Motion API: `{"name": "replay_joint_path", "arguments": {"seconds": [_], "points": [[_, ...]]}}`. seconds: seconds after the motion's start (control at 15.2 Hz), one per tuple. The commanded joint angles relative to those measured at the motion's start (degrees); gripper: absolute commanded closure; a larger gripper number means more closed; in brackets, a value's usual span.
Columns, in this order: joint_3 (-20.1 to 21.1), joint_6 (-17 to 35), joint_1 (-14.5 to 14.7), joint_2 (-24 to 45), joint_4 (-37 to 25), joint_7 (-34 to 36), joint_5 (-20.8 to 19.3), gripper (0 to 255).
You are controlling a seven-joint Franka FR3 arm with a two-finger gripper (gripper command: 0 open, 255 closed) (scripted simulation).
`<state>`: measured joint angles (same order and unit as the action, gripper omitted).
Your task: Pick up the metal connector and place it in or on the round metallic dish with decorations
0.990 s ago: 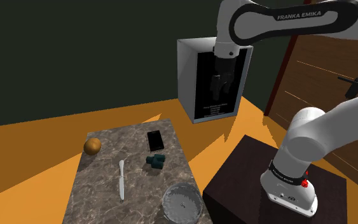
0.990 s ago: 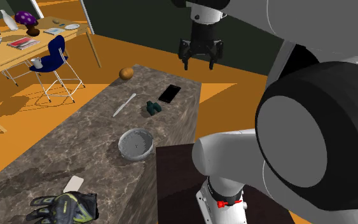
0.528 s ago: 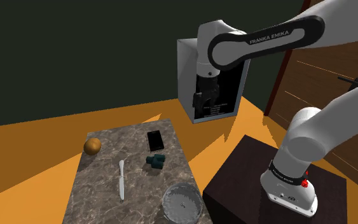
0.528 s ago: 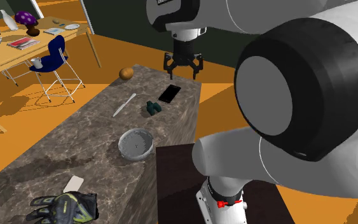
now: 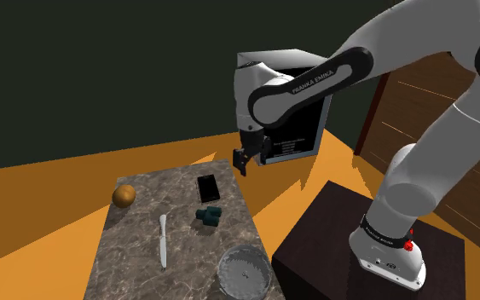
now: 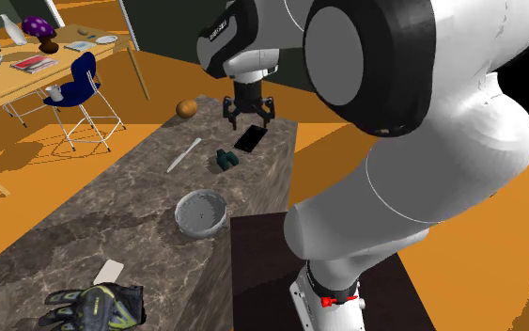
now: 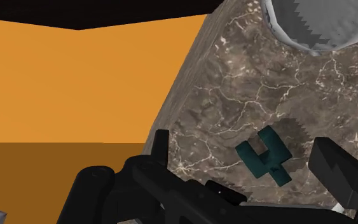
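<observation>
Connector (image 5: 208, 215) teal, on desk (image 5: 127, 256); claw (image 5: 241, 162) wide, empty, raised near it. Centre over it before lowering.

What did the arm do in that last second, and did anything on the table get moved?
The hand swung down and toward the shoulder view's left, to just above the phone end of the marble table. It is open, holding nothing. The teal connector, round dish and knife lie where they were.
</observation>
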<state>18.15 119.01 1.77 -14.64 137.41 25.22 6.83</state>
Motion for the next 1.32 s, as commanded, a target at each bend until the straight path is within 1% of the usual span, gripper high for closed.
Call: {"name": "replay_joint_path", "arguments": {"seconds": [0.0, 0.26, 0.53, 0.92, 1.25], "points": [[1.65, 2.43, -0.03, 4.63, -1.92, 3.73, -1.23, 0], [3.65, 6.69, 0.17, 14.32, -6.24, 11.02, -5.26, 0], [3.94, 9.52, 1.52, 24.3, -11.88, 18.39, -10.3, 0], [1.61, 11.12, 5.63, 38.95, -22.73, 27.52, -16.68, 0], [-1.13, 10.44, 9.54, 50.86, -34.03, 32.65, -19.63, 0]]}}
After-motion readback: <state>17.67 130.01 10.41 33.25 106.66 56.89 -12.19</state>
